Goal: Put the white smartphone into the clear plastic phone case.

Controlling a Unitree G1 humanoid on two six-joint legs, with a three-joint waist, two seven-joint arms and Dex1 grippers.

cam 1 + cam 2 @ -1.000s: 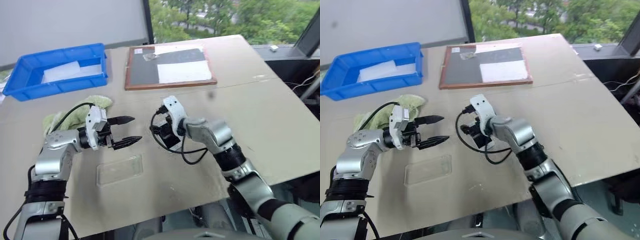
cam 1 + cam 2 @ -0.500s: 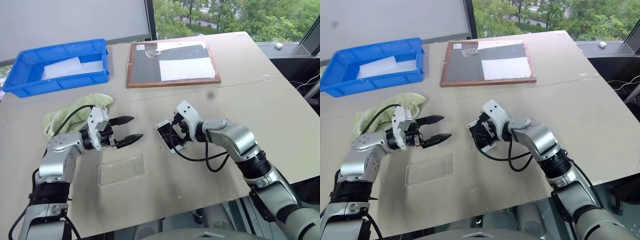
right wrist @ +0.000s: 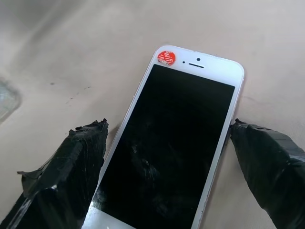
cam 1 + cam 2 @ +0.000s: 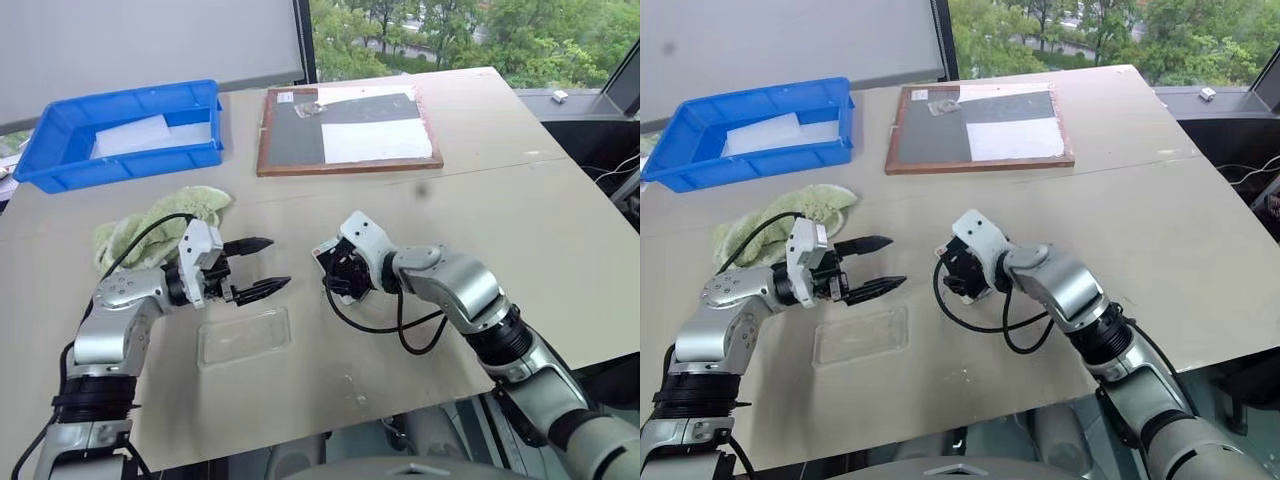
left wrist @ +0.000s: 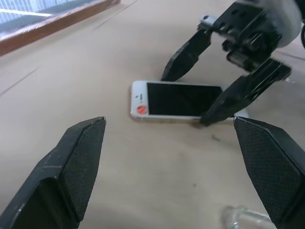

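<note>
The white smartphone (image 3: 171,143) lies flat on the tan table, dark screen up, with a red sticker at one corner. My right gripper (image 4: 338,272) is tilted down over it and open, one black finger (image 3: 71,162) along each long side; whether they touch the phone's edges I cannot tell. The left wrist view shows the smartphone (image 5: 183,100) between those fingers too. The clear plastic phone case (image 4: 243,337) rests empty on the table nearer the front edge. My left gripper (image 4: 276,263) hovers open just above and behind the case, pointing toward the phone.
A green cloth (image 4: 150,222) lies bunched behind my left arm. A blue bin (image 4: 120,165) holding a white frosted sheet (image 4: 130,135) stands at the back left. A wood-framed board (image 4: 345,165) lies at the back centre. The table's front edge runs close below the case.
My right gripper has drawn back a little and tipped further down over the phone. The left gripper has stayed put. The head view has shifted slightly.
</note>
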